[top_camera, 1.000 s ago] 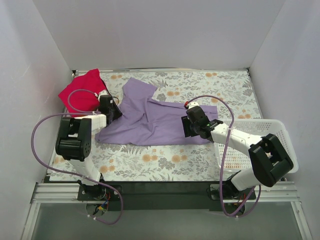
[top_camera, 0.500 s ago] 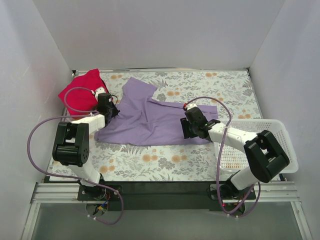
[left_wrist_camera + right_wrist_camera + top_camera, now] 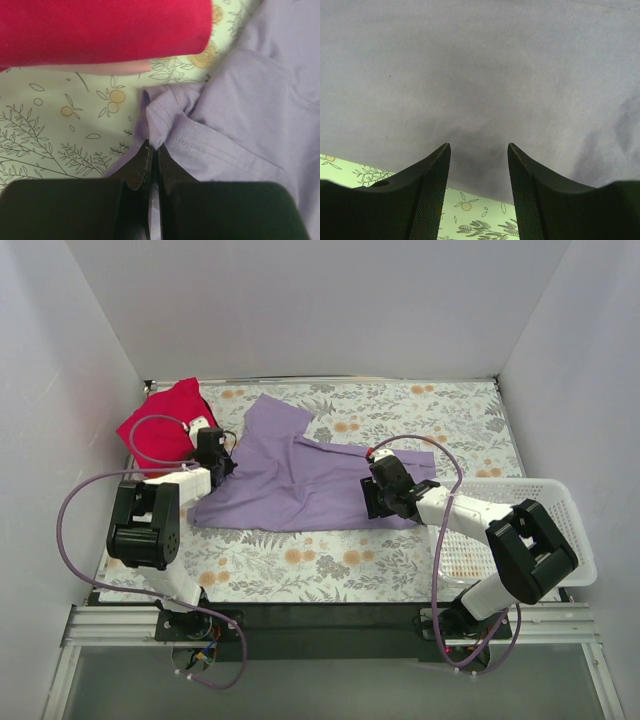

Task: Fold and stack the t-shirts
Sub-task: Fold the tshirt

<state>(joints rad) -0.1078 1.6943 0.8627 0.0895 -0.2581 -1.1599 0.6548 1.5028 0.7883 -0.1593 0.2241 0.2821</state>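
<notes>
1. From above, the lavender t-shirt (image 3: 300, 480) lies spread on the floral bench (image 3: 330, 565), and the red t-shirt (image 3: 160, 425) is folded flat just beyond its left edge. My left hand (image 3: 213, 462) sits at that edge, and my right hand (image 3: 378, 495) is on its right part.
2. At my left wrist, my left hand is pinched tight on a puckered fold of the lavender t-shirt's hem.
3. At my right wrist, my right hand is part open over the lavender t-shirt, gripping nothing.

My left arm (image 3: 150, 520), right arm (image 3: 500, 530): white links, black joint housings, purple cable (image 3: 75, 502) looping along each, up from black base rail (image 3: 320, 618); left fingers (image 3: 142, 165) smooth black; right fingers (image 3: 432, 185) black, mesh-textured.
</notes>
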